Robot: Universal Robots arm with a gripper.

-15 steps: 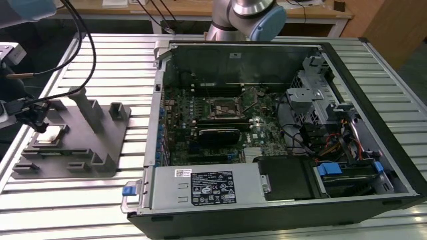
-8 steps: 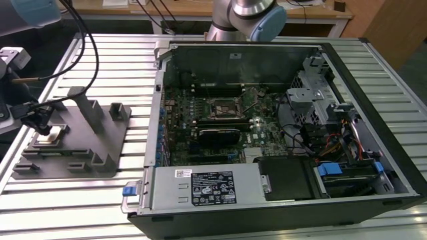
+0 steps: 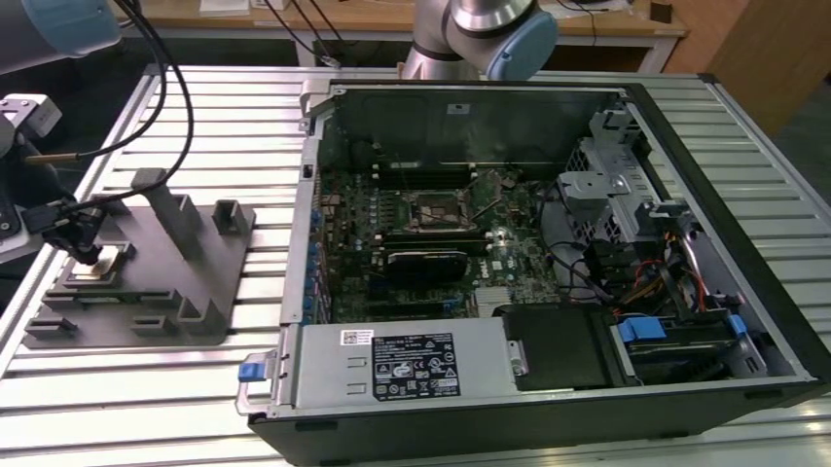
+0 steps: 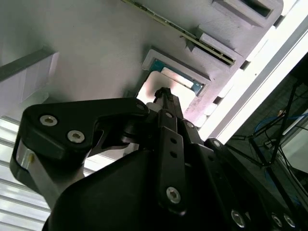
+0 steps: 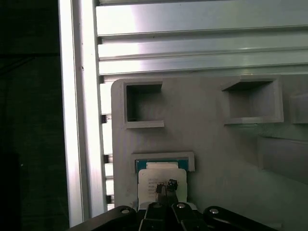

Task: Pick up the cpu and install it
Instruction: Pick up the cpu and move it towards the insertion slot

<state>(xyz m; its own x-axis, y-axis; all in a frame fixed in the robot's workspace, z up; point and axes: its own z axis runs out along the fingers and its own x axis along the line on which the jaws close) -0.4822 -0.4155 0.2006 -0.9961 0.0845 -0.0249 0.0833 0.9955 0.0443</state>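
gripper (image 5: 166, 186) directly over centre of cpu (image 5: 149, 175), which lies flat in grey tray (image 5: 216, 144) recess; fingertips drawn narrow together, not spanning its edges; contact unclear.

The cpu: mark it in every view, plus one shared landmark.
Exterior view: cpu on the grey tray, at the exterior view's left.
Second wrist view: cpu in a tray recess, behind the claw tip.
First wrist view: same recess, under the claw.
Shared landmark: the grey tray.
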